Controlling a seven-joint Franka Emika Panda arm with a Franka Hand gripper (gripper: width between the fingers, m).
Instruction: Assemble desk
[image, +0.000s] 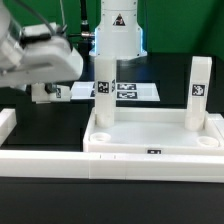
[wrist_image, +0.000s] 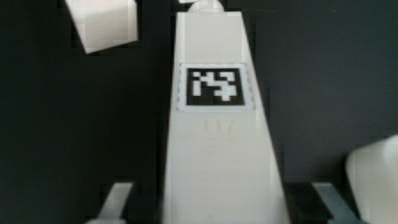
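Tool grips a 3rd leg left of the tabletop; next, it likely needs upright alignment over a free corner.

Tabletop white; leg white, black-and-white square tag; table black; marker board white, black-patterned tags.

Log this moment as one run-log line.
pincer: shut on leg | tabletop: other legs upright on it

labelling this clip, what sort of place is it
Probably a robotics lab bench: a Franka arm's base, a marker board on a black table, and a white desk tabletop with tagged legs.
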